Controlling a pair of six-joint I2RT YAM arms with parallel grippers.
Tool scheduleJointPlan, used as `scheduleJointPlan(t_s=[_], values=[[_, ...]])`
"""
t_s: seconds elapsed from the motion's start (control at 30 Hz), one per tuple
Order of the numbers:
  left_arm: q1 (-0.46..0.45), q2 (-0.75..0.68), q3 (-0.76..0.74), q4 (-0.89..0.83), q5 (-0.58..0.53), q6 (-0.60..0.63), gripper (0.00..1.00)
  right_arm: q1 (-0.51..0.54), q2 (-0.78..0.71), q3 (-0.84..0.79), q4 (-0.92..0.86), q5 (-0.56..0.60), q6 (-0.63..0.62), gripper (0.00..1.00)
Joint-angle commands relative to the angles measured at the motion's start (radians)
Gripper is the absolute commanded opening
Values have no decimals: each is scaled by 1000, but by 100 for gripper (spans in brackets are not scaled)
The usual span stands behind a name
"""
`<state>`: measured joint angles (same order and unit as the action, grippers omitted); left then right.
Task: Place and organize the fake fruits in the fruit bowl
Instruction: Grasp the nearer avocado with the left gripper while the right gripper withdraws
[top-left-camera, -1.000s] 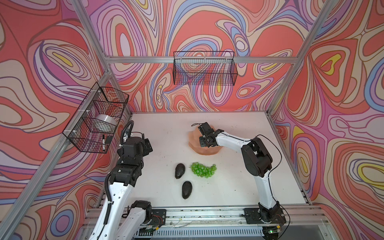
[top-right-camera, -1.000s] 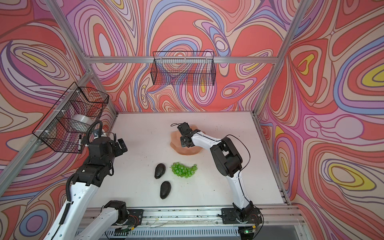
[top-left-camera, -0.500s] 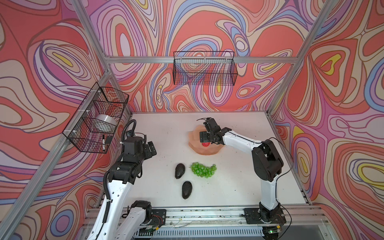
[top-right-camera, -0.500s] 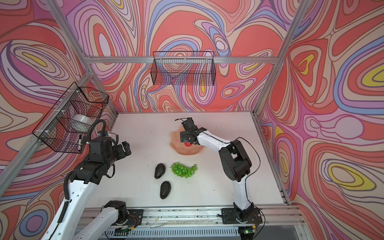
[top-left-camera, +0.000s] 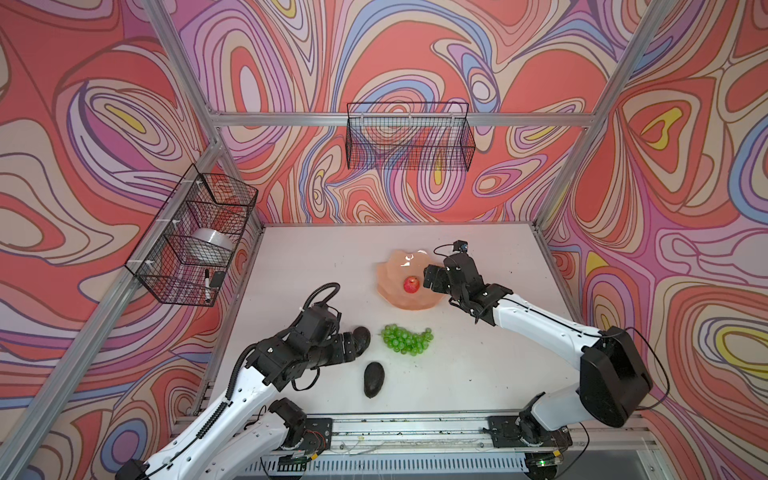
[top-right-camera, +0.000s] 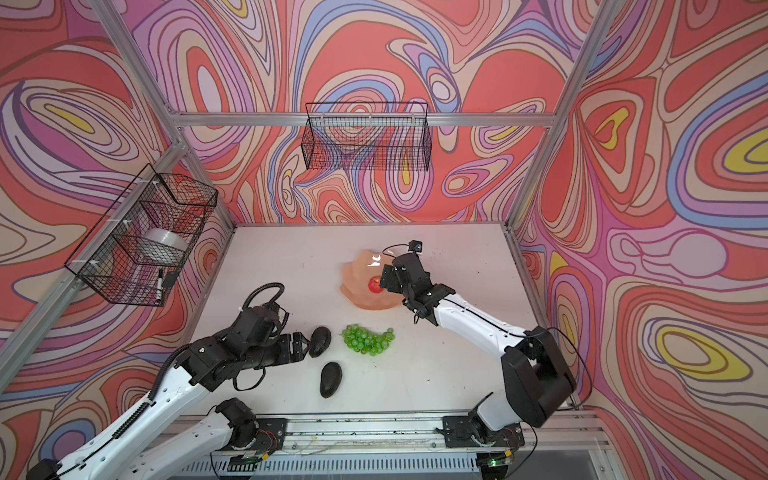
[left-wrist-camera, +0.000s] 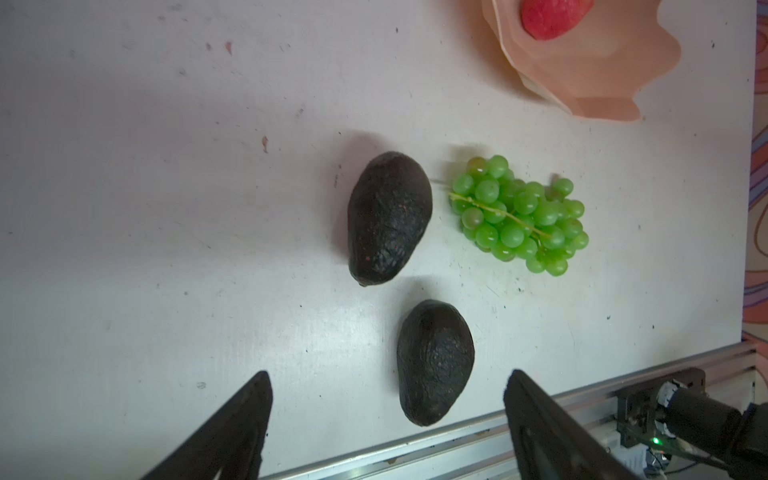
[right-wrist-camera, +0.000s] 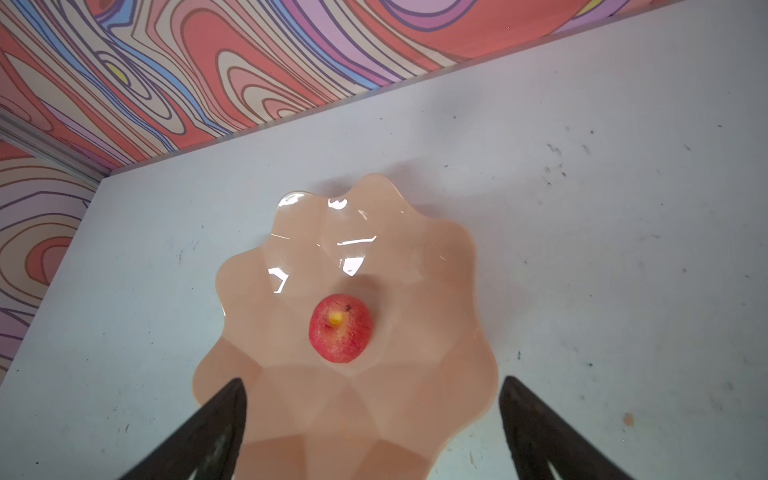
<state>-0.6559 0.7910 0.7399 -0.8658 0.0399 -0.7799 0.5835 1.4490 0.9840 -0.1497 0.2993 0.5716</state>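
The peach fruit bowl (top-left-camera: 392, 270) (top-right-camera: 357, 297) (right-wrist-camera: 436, 270) (left-wrist-camera: 602, 79) holds the small red fruit (top-left-camera: 411, 284) (top-right-camera: 374, 285) (right-wrist-camera: 340, 328) (left-wrist-camera: 555, 16). My right gripper (top-left-camera: 428, 280) (top-right-camera: 384, 282) (right-wrist-camera: 374, 379) hovers open at the bowl's right rim, holding nothing. The green grapes (top-left-camera: 407, 339) (top-right-camera: 368, 339) (left-wrist-camera: 521, 216) and two dark avocados (top-left-camera: 373, 379) (top-right-camera: 331, 379) (left-wrist-camera: 434, 361) (left-wrist-camera: 388, 218) lie on the table. My left gripper (top-left-camera: 353, 345) (top-right-camera: 305, 345) (left-wrist-camera: 386, 376) is open and empty, right beside the farther avocado (top-left-camera: 362, 336) (top-right-camera: 321, 340).
A black wire basket (top-left-camera: 191, 241) on the left wall holds a tape roll and a marker. Another wire basket (top-left-camera: 409, 137) hangs on the back wall. An aluminium rail (top-left-camera: 415, 424) runs along the table's front edge, close to the nearer avocado.
My right gripper opened, left the red fruit in the bowl and drew back to the right. My left arm swung in from the left to the avocados, its jaws narrowing a little.
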Motion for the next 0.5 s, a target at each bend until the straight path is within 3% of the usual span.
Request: scheduleJointPlan(t_s=[0.0,0.17,0.33,0.47], values=[[-103,19,-34,-49,-65,-134,89,-2,-110,-67,64,71,13,98],[-227,86,-63,28,-98,-180,89,-2,-178,-127,99,106,1,98],[-327,257,-10,85,-133,-167,90,-2,-179,-109,64,121,-9,98],[-362,353,9,140,-107,-163,91,-2,-192,-115,52,134,-10,98]])
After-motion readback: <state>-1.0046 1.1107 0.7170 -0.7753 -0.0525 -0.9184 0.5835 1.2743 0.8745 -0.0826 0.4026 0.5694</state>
